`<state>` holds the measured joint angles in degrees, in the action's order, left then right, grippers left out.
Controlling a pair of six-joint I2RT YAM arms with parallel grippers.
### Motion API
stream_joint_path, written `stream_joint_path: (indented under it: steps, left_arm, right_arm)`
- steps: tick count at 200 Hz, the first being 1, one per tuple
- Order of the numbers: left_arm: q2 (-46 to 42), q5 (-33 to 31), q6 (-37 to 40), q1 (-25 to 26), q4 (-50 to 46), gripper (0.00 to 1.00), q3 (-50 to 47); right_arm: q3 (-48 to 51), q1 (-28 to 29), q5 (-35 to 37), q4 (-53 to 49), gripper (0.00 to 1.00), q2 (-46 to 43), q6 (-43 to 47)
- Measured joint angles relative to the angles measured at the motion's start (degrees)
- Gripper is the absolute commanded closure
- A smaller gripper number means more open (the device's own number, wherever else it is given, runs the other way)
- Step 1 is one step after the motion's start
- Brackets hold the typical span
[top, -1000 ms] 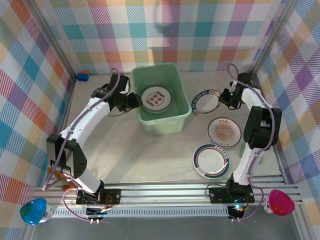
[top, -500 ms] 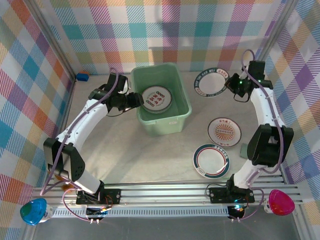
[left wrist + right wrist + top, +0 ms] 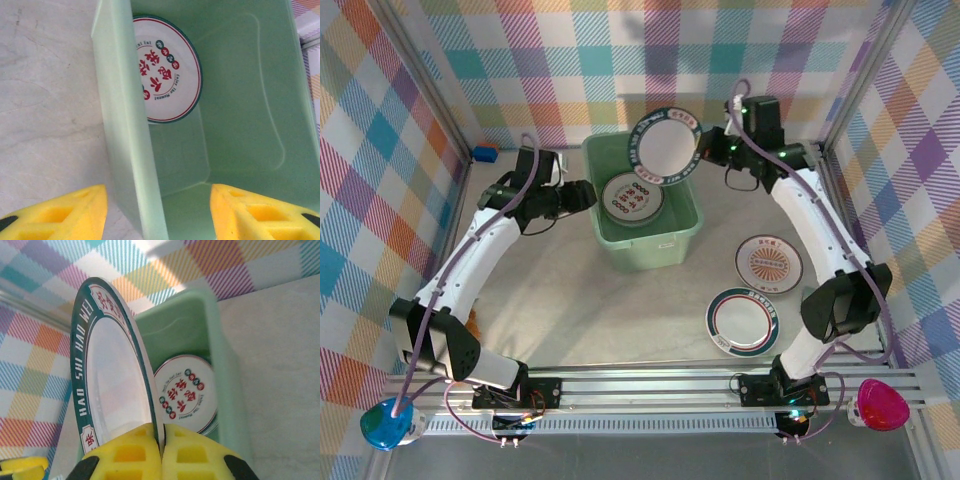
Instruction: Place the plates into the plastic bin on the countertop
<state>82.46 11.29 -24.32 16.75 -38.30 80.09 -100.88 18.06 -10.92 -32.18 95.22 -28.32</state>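
The mint-green plastic bin [image 3: 645, 252] stands at the back middle of the countertop [image 3: 570, 300]. One plate with red characters [image 3: 633, 196] lies inside it. My right gripper [image 3: 705, 150] is shut on the rim of a dark-green-rimmed plate [image 3: 666, 145], held on edge above the bin's back right corner. In the right wrist view the gripper [image 3: 162, 432] pinches that plate [image 3: 110, 385] over the bin [image 3: 225, 370]. My left gripper [image 3: 582, 195] is open, its jaws straddling the bin's left wall [image 3: 125, 140] without touching it. Two more plates [image 3: 769, 263] [image 3: 743, 320] lie on the right.
Plaid walls close in the back and both sides. A metal rail [image 3: 650, 385] runs along the near edge. A small blue object [image 3: 484, 153] sits in the back left corner. Bare countertop lies in front of the bin.
The right arm has lifted the green-rimmed plate off the countertop and carried it left to above the bin. The left gripper has opened wider at the bin's left wall.
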Motion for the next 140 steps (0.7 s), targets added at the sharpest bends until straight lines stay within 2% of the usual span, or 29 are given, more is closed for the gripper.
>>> stream_joint_path:
  steps: [55, 98, 140]
  left_arm:
    - [-1.49, -0.02, -0.02, -1.53, 1.03, 0.42, -3.56]
    - [-1.18, 0.00, 0.26, -1.60, 1.09, 0.42, -3.74]
    - [-0.44, -0.02, 1.27, -2.10, 1.25, 0.41, -3.78]
  right_arm:
    - [2.38, 4.79, 5.20, -0.11, 1.00, 4.02, -1.51]
    - [3.04, 8.59, 11.23, -0.26, 1.00, 8.00, -6.82]
    - [-0.46, 13.27, 18.10, -3.67, 1.00, 14.03, -12.52]
